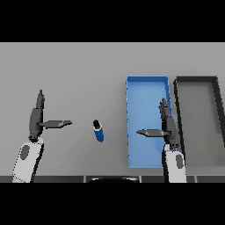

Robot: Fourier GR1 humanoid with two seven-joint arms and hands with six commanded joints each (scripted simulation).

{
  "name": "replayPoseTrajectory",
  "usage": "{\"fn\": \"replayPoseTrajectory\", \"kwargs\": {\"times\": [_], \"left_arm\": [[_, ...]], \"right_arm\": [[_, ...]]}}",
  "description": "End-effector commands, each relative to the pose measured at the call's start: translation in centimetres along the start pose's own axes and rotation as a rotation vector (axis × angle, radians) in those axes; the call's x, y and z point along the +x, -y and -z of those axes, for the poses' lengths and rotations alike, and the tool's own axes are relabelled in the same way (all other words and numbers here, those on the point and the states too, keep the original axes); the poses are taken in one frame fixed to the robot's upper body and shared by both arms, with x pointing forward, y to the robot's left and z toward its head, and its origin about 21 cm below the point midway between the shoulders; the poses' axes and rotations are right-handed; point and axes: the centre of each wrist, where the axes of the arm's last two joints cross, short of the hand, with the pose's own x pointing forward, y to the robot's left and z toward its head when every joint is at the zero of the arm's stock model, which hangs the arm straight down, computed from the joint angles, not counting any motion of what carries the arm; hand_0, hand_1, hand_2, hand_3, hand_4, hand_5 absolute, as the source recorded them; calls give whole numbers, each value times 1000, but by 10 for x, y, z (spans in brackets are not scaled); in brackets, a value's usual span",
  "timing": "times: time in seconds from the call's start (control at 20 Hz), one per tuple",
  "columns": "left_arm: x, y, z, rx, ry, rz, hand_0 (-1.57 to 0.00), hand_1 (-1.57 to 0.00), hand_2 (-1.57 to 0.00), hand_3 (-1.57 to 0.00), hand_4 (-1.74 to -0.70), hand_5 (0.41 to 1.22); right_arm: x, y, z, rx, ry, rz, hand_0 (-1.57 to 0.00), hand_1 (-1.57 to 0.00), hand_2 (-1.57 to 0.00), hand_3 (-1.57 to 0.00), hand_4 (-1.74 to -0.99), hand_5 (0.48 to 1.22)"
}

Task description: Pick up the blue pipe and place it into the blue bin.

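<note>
Pipe first: the blue pipe (99,131) you are after is standing upright on the grey table (79,70), just to the left of the blue bin (147,88) and clear of its wall. It is standing on end, its dark open top facing up, its blue body below.

You are seeing the blue bin sitting lengthwise, running from the far middle of the table toward the near edge, with nothing visible inside it. A dark grey bin (195,81) is standing just beside the blue bin on its right, the two almost touching along their long sides.

Your right hand (167,127) is hovering over the blue bin's right wall, near its front half. Its fingers are pointing straight away from the robot and its thumb is sticking out to the left across the bin floor, so it is spread and holding nothing.

Your left hand (36,117) is hanging well to the left of the blue bin, with the pipe standing between them. It is likewise spread, fingers straight, thumb reaching right toward the pipe without touching it.
</note>
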Motion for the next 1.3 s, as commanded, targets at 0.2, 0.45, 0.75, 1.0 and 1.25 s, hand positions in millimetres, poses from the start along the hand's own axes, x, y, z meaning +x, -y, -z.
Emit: {"fn": "replayPoseTrajectory", "kwargs": {"times": [0.2,0.45,0.75,1.0,1.25], "left_arm": [[0,1,-2,-1,11,0,1,1,1,1,-966,593],[-13,-38,-15,-250,73,167,1,1,1,1,-959,590],[-10,-39,-21,-405,94,147,1,1,1,1,-976,584],[-3,-20,-43,-605,67,163,1,1,1,1,-1071,522],[-4,18,-57,-741,15,191,1,1,1,1,-1137,464]], "right_arm": [[0,1,-2,-1,2,0,1,1,1,1,-1205,629],[12,25,-28,92,141,-289,1,1,1,1,-1197,626],[14,19,-32,108,123,-311,1,1,1,1,-1192,621],[15,21,-29,109,126,-323,1,1,1,1,-1174,616],[15,22,-32,99,110,-313,1,1,1,1,-1189,619]]}}
